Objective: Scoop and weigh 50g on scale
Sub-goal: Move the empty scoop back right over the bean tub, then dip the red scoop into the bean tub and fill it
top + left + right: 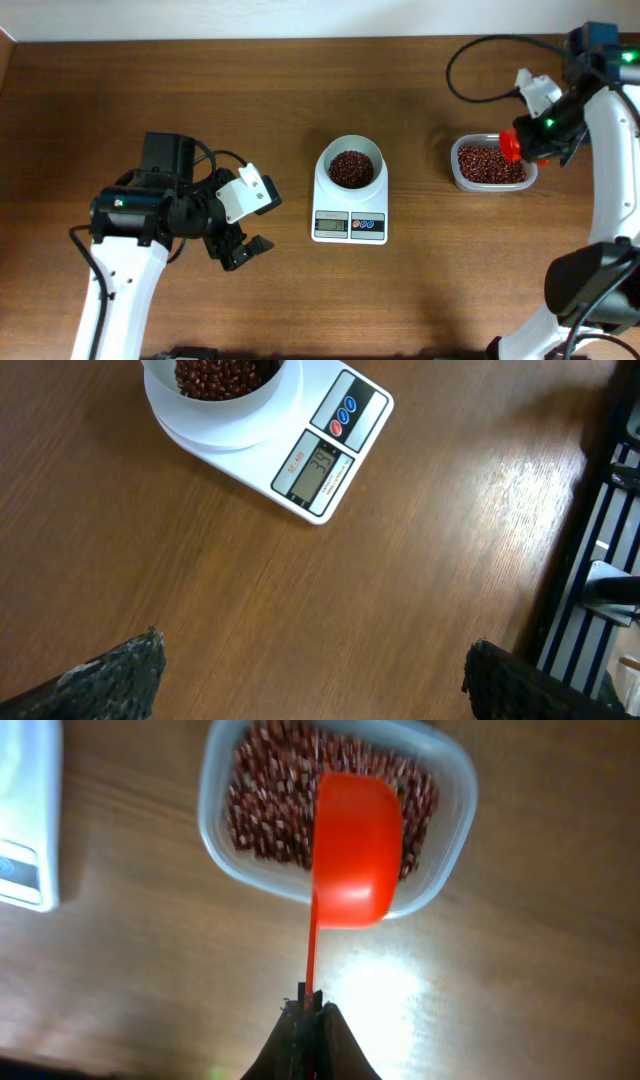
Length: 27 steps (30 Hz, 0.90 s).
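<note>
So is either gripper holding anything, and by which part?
The right gripper holds the red scoop by its handle end; the left gripper is open, empty.

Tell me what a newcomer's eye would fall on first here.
The bright red scoop, gripped by its handle in the right end effector, hangs over the clear tub of reddish beans at the far right. At the centre, the white scale carries a round bowl of beans.

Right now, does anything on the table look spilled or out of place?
Nothing stands out. No beans lie loose on the table; they sit in the bowl on the scale and in the clear tub. The right gripper holds the red scoop over the tub.
</note>
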{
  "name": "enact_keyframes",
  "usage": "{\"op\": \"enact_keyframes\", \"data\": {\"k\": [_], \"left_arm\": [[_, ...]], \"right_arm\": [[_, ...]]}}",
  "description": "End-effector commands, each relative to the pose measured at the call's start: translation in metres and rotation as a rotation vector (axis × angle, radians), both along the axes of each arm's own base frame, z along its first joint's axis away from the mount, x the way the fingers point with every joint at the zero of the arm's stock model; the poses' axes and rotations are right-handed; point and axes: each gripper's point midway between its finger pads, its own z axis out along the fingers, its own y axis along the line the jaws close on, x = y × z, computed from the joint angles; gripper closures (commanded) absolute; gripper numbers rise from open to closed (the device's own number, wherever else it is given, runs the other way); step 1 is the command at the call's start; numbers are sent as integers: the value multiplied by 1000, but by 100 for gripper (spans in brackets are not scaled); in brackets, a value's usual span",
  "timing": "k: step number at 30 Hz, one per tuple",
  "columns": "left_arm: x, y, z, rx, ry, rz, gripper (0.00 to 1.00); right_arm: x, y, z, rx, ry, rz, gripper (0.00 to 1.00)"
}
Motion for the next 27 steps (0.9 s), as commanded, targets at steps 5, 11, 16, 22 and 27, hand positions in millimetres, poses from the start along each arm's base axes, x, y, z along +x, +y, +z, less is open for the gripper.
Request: {"op": "enact_keyframes", "data": {"k": [5,11,16,22,27], "left_arm": [[3,1,6,-6,-14,9,1],[3,1,6,-6,-14,9,1],[3,1,6,-6,-14,9,1],[3,1,6,-6,-14,9,1],[3,1,6,-6,-14,9,1]], "right_arm": [[-9,-19,-41,-99,77,-17,96],[9,-24,-55,-120,15,-21,96],[8,-27,-72,-129,62,-18,96],[7,-35,-83,-170,103,-18,96],[-2,-33,-83,-166,138,-11,96]]}}
